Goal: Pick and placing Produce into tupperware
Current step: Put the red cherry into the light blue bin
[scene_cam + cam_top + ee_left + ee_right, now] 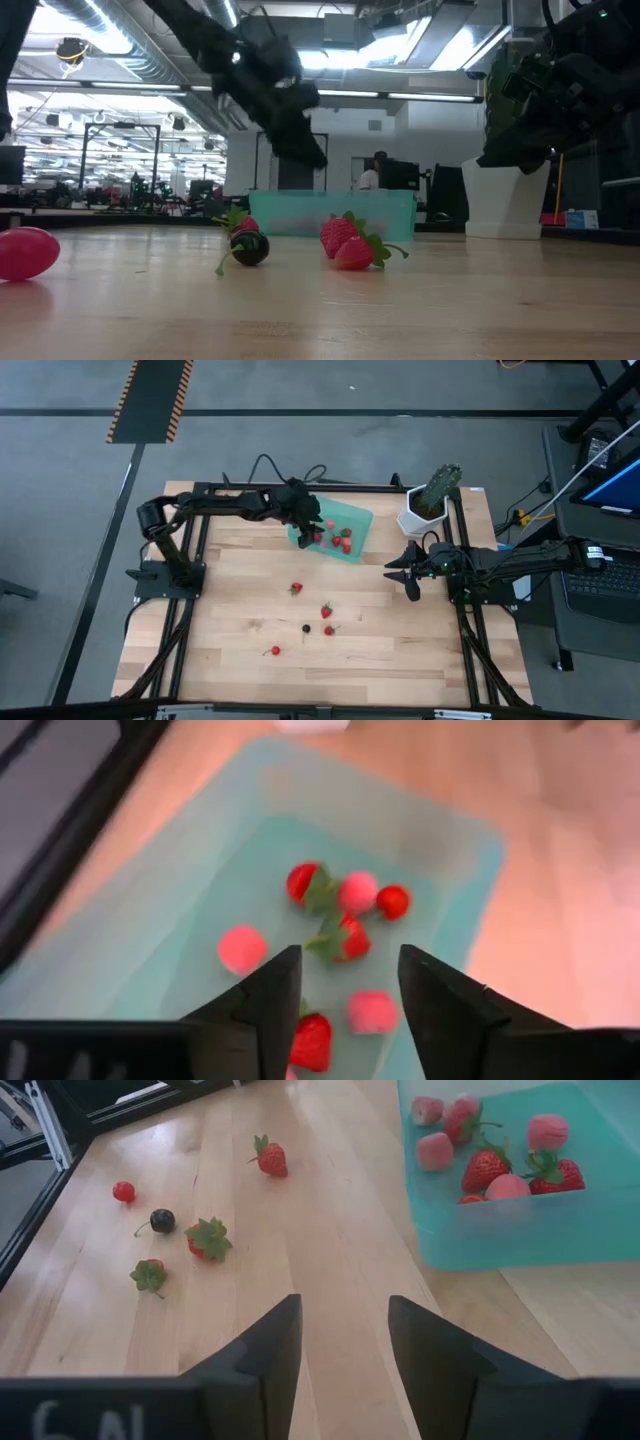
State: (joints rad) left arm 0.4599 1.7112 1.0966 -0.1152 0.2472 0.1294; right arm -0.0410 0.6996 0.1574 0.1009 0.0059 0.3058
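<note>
The teal tupperware point(358, 520) stands at the table's far middle with several red and pale pink berries point(345, 892) lying on its floor. My left gripper point(350, 960) hovers above its left part point(305, 525), open, with nothing between its fingers. More Produce lies loose on the wood nearer the front: red strawberries point(296, 588) point(326, 610) point(329, 630), a dark berry point(306, 628) and a small red one point(275, 651). My right gripper point(345, 1308) waits open at the table's right point(400, 572), above bare wood.
A green cactus-like plant in a white pot point(430, 500) stands at the far right corner, right of the tupperware. Black frame rails point(190, 560) run along the table's left, right and far sides. In the low view the room behind shows a person point(372, 172).
</note>
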